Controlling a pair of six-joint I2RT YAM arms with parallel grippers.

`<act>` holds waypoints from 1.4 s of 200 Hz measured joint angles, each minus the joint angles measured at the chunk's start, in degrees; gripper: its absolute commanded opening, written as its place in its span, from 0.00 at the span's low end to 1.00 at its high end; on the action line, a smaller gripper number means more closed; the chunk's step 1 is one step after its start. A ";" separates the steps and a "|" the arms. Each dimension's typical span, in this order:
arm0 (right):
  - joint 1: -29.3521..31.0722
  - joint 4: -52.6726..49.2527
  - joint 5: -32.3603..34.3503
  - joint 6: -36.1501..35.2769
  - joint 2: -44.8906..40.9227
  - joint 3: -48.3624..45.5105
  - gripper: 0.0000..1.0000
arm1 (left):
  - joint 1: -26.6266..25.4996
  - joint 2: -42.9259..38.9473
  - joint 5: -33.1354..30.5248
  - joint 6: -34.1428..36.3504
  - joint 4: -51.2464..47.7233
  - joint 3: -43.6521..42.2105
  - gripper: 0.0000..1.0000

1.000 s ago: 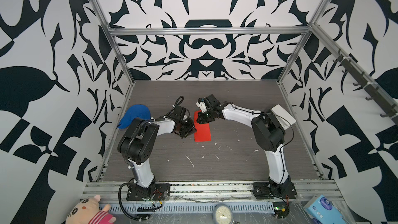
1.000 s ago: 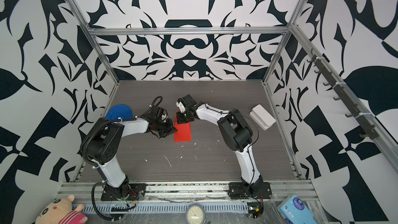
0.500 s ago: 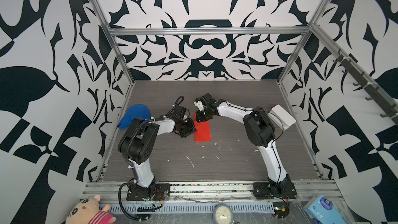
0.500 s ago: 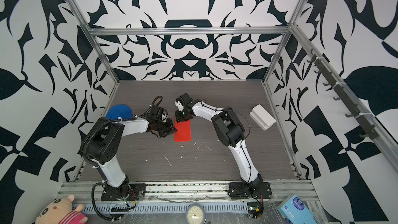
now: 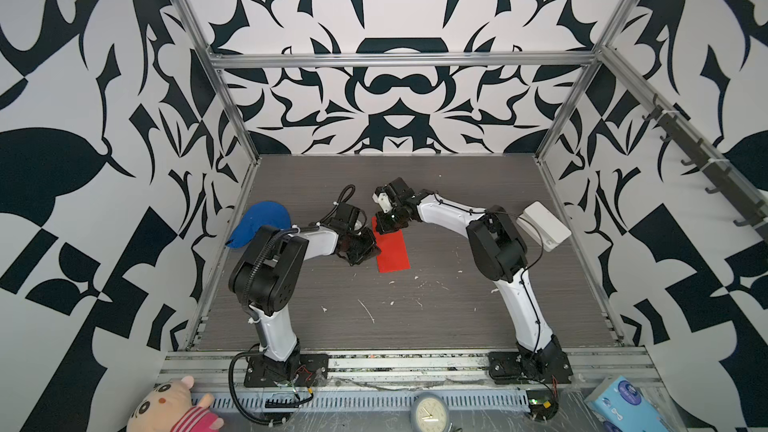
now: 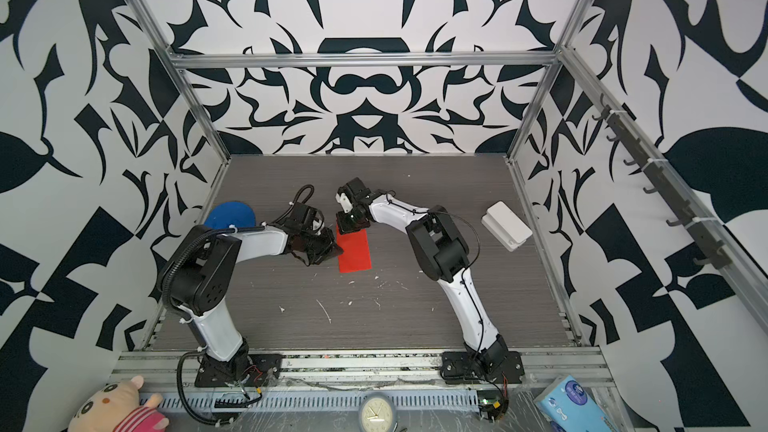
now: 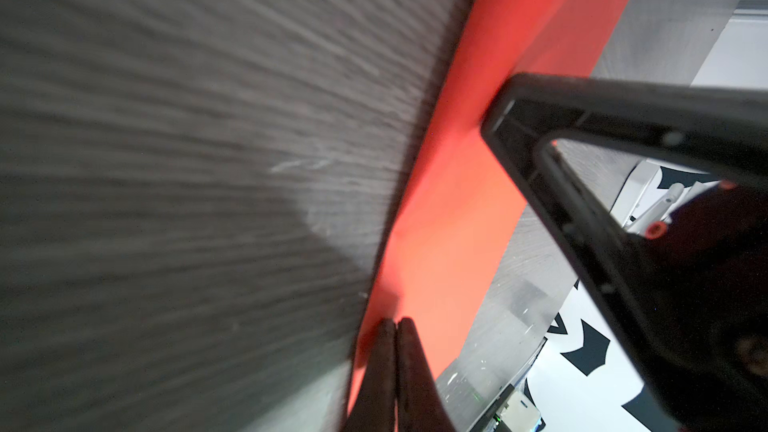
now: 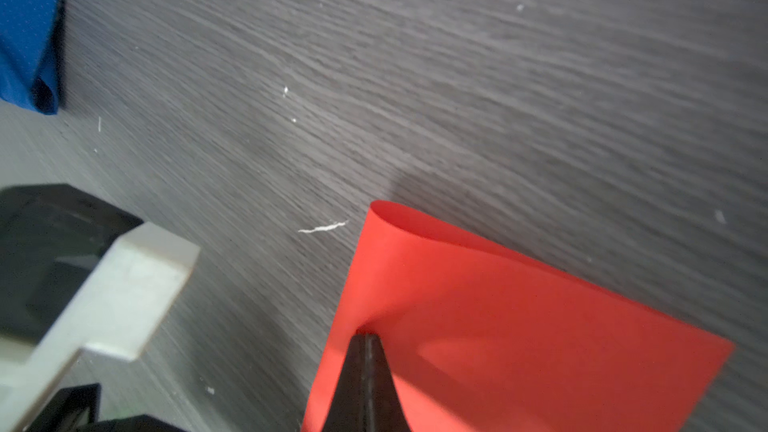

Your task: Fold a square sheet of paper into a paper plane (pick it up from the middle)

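Jaws pressed together, left gripper point(image 7: 395, 324) and right gripper point(image 8: 365, 340) push down on the folded paper point(image 5: 392, 253), likely sharpening its crease

The red sheet of paper point(image 5: 392, 252) lies folded into a narrow rectangle at the centre of both top views, its fold loosely rounded.

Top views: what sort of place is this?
Probably a robot data-collection cell: an aluminium frame with patterned walls encloses the table, a left arm and right arm are mounted along its front, and a plush toy and clock lie outside.
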 measured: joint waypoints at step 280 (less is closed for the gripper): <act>-6.64 4.52 -4.92 5.55 -8.15 -16.02 0.00 | -0.13 -0.02 0.00 1.73 -3.19 2.49 0.14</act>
